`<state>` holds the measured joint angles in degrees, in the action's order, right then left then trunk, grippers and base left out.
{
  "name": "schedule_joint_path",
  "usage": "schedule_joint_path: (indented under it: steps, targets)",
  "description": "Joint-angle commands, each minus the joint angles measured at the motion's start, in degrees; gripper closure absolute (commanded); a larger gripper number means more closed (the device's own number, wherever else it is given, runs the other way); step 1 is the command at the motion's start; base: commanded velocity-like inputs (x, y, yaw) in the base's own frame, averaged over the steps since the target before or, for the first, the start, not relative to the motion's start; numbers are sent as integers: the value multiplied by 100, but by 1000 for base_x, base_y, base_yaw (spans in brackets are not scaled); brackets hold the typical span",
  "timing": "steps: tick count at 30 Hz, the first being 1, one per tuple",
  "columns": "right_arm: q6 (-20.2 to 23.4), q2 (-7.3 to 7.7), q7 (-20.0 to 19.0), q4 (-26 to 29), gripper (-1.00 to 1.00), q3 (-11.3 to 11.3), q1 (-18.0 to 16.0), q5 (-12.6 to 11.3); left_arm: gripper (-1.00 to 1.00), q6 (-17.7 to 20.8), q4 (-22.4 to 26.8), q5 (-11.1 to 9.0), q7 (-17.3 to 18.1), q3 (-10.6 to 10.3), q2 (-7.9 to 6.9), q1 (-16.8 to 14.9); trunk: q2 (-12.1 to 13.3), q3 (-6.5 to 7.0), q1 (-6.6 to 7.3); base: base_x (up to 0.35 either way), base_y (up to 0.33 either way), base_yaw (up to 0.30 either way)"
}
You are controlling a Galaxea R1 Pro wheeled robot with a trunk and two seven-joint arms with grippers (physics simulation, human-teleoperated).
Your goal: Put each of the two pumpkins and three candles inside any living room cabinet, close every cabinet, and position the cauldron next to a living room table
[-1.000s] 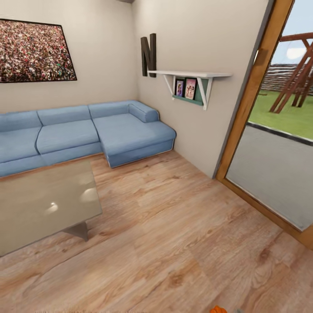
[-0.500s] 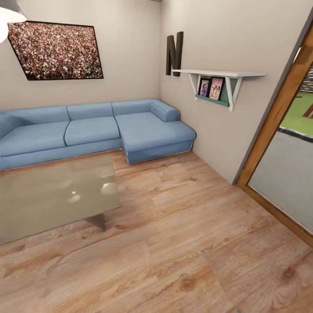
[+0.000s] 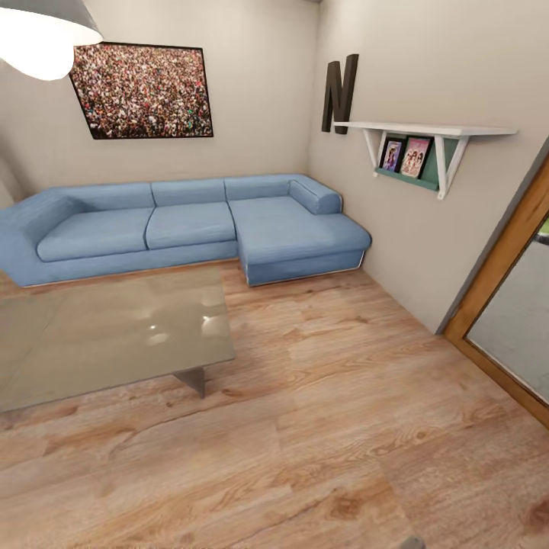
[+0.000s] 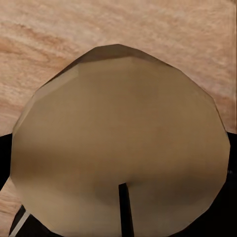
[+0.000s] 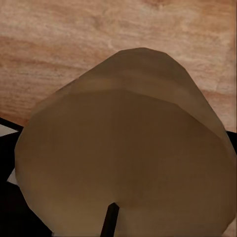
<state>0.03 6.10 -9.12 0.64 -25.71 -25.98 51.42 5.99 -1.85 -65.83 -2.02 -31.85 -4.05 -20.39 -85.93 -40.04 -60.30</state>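
Both wrist cams are pretty much swallowed by a big tan object right up against the lens. On the left wrist it's a faceted, low-poly dome (image 4: 121, 148), matte beige, with a thin dark stick poking up at its near edge. The right wrist gets a similar tan rounded cylinder (image 5: 128, 153), same flat finish, same dark stick. I honestly can't tell how far open either gripper is or whether either is really holding these things; no fingers are clear. Beyond both blobs is the wood plank floor (image 4: 49, 39), warm grain with knots.

From my head cam I'm looking at the living room: light plank floor (image 3: 343, 427), pale plain walls, a soft blue L-shaped sofa (image 3: 206, 225) in the corner, and a low glass-topped table (image 3: 107, 335) with a shiny, reflective top. A crowd-photo picture (image 3: 141, 91) hangs above the sofa, with a dark letter N (image 3: 340, 93) and a white bracket shelf (image 3: 427, 141) carrying small framed photos on the side wall. A wood-framed doorway (image 3: 507, 267) is at the far right, and a lamp shade (image 3: 42, 34) glows up top.
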Motion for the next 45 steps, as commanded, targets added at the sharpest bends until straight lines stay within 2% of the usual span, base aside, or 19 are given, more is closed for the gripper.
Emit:
schedule_joint_path:
  steps: [1, 8, 14, 20, 45]
  targets:
    - [1, 1, -24, 6, 100, -48, -1, 40, 100, -12, 33, -44, -18, -54, -1, -3, -2, -5, 0, 0, 0, 0]
    - [74, -7, -17, 16, 100, -50, -4, 22, 100, 16, 281, -44, -37, 104, -63, -94, -2, -5, 0, 0, 0, 53]
    - [108, -171, 136, 15, 100, -57, -4, 12, 100, 16, 489, -44, -42, 108, -70, -94, -2, -5, 0, 0, 0, 273]
    - [112, -179, 287, 15, 100, -57, -4, 21, 100, 16, 684, -44, -43, 109, -70, -96, -2, -5, 0, 0, 0, 292]
    - [120, -179, 294, 6, 100, -57, -4, 44, 100, 16, 686, -44, -36, 109, -66, -95, -2, -5, 0, 0, 0, 293]
